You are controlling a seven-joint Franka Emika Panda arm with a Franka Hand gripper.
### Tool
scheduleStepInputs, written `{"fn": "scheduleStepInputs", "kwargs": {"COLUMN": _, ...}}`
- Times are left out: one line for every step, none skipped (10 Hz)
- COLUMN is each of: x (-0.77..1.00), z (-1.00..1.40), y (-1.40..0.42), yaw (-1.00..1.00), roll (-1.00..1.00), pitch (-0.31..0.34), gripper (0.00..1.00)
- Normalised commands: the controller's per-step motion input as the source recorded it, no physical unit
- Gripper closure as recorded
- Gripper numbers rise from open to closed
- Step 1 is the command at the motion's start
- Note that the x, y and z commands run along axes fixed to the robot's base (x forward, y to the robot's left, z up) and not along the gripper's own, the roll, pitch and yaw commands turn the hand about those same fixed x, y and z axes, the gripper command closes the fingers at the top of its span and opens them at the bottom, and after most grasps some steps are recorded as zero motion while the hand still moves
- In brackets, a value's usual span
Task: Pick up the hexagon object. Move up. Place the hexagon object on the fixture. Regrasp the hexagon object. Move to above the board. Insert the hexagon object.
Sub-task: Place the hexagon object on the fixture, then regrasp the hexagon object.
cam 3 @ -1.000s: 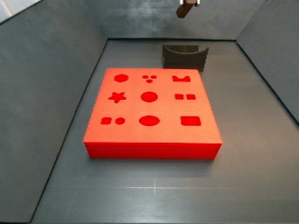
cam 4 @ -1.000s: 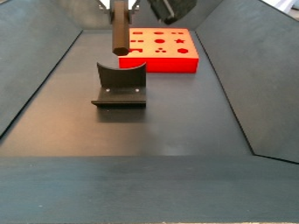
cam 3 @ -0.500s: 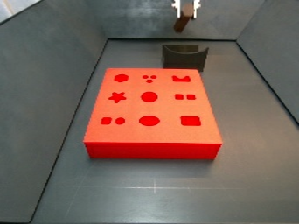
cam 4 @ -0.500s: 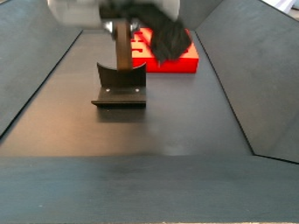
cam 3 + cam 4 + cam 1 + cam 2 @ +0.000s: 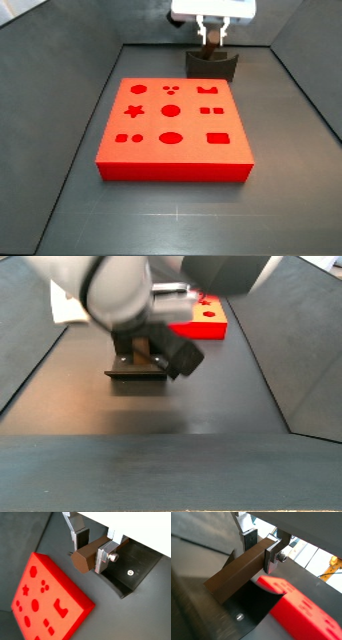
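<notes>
My gripper (image 5: 90,556) is shut on the hexagon object (image 5: 83,560), a dark brown peg held across the silver fingers (image 5: 105,556). In a wrist view the hexagon object (image 5: 236,576) runs long and slanted from the gripper (image 5: 259,556) over the dark fixture (image 5: 250,608). In a side view the gripper (image 5: 211,36) hangs low just above the fixture (image 5: 211,67), with the hexagon object (image 5: 210,42) tilted in it. The arm hides part of the fixture (image 5: 135,373) in a side view. The red board (image 5: 174,125) lies in front of the fixture.
Grey walls slope up around the dark floor (image 5: 297,180). Shaped cut-outs mark the board (image 5: 39,598), seen beside the fixture (image 5: 131,573) in a wrist view. Part of the board (image 5: 203,322) shows behind the arm in a side view.
The gripper has come down with the hexagon object, from high above to just over the fixture. The arm now fills much of a side view.
</notes>
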Motion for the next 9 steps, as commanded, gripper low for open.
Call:
{"fn": "scheduleStepInputs", "kwargs": {"x": 0.16, "z": -0.76, "y": 0.1, "yaw": -0.19, "roll": -0.15, "pitch": -0.011, "gripper": 1.0}}
{"fn": "scheduleStepInputs", "kwargs": {"x": 0.11, "z": -0.46, "y": 0.08, "yaw": -0.15, "roll": -0.14, "pitch": -0.036, "gripper": 1.0}}
{"fn": "scheduleStepInputs", "kwargs": {"x": 0.1, "z": -0.39, "y": 0.08, "yaw": -0.13, "roll": -0.13, "pitch": -0.047, "gripper": 1.0}}
{"fn": "scheduleStepInputs", "kwargs": {"x": 0.08, "z": -0.35, "y": 0.1, "yaw": -0.1, "roll": -0.12, "pitch": -0.063, "gripper": 1.0}}
{"fn": "scheduleStepInputs", "kwargs": {"x": 0.08, "z": -0.35, "y": 0.1, "yaw": -0.09, "roll": -0.12, "pitch": -0.063, "gripper": 1.0}}
{"fn": "scheduleStepInputs", "kwargs": {"x": 0.08, "z": -0.35, "y": 0.1, "yaw": -0.05, "roll": -0.12, "pitch": -0.058, "gripper": 1.0}}
{"fn": "scheduleStepInputs", "kwargs": {"x": 0.0, "z": 0.0, "y": 0.0, "yaw": 0.0, "roll": 0.0, "pitch": 0.0, "gripper": 0.0}}
{"fn": "scheduleStepInputs", "kwargs": {"x": 0.0, "z": 1.0, "y": 0.0, "yaw": 0.04, "roll": -0.11, "pitch": 0.001, "gripper": 0.0}}
{"fn": "scheduleStepInputs", "kwargs": {"x": -0.01, "z": 1.0, "y": 0.01, "yaw": 0.05, "roll": -0.1, "pitch": 0.004, "gripper": 0.0}}
